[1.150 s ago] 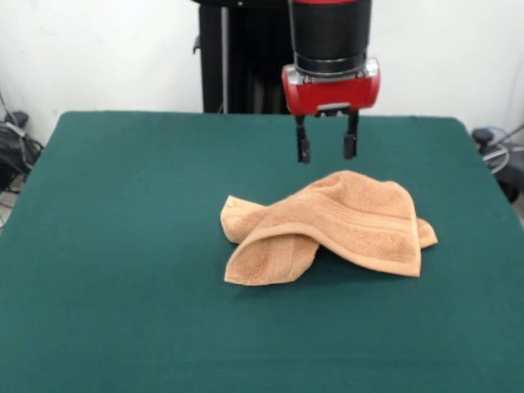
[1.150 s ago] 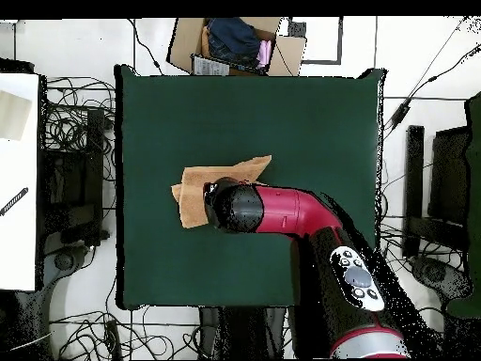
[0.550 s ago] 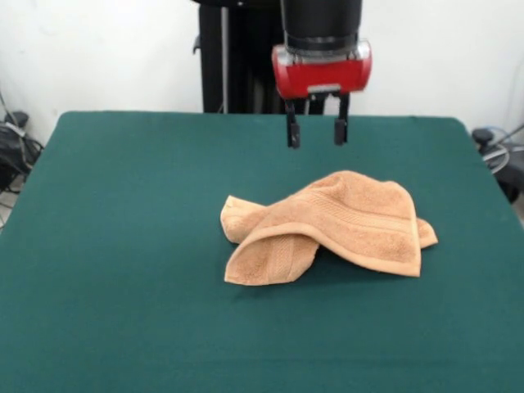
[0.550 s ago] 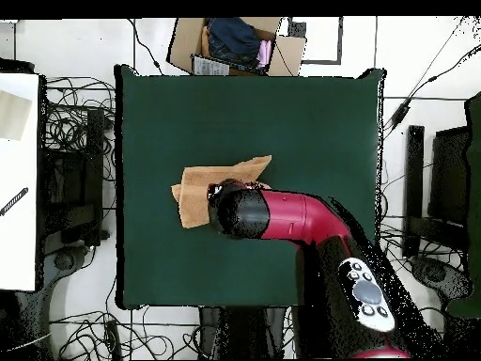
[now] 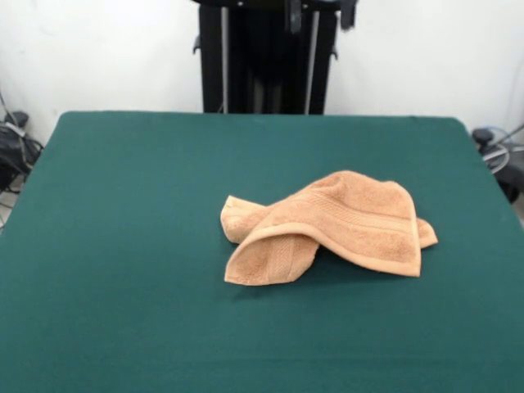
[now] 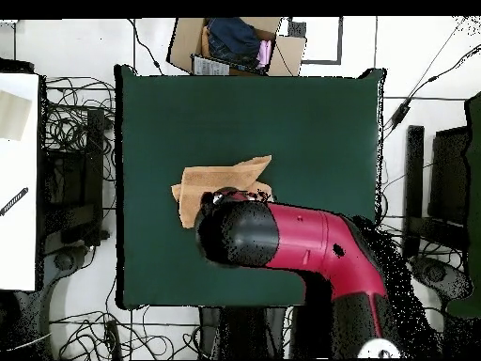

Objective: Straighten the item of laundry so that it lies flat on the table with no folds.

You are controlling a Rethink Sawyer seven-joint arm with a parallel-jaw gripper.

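Note:
The item of laundry (image 5: pixel 327 225) is an orange-tan towel lying crumpled near the middle of the green table (image 5: pixel 123 246). Its front left corner is folded over, and the middle is humped up. Only the two dark fingertips of my gripper (image 5: pixel 320 11) show in the front view, at the top edge, high above the towel. They stand apart, open, with nothing between them. Seen from overhead, the red and black arm head (image 6: pixel 240 233) hides the gripper and the nearer part of the towel (image 6: pixel 218 178).
Beyond the table's (image 6: pixel 310 122) far edge, the overhead view shows a cardboard box (image 6: pixel 235 42) holding clothes. A white surface (image 6: pixel 19 179) stands to the left. Cables lie on the floor all around the table.
The gripper has risen from just above the towel to the top edge of the front view, staying open. The towel has not moved.

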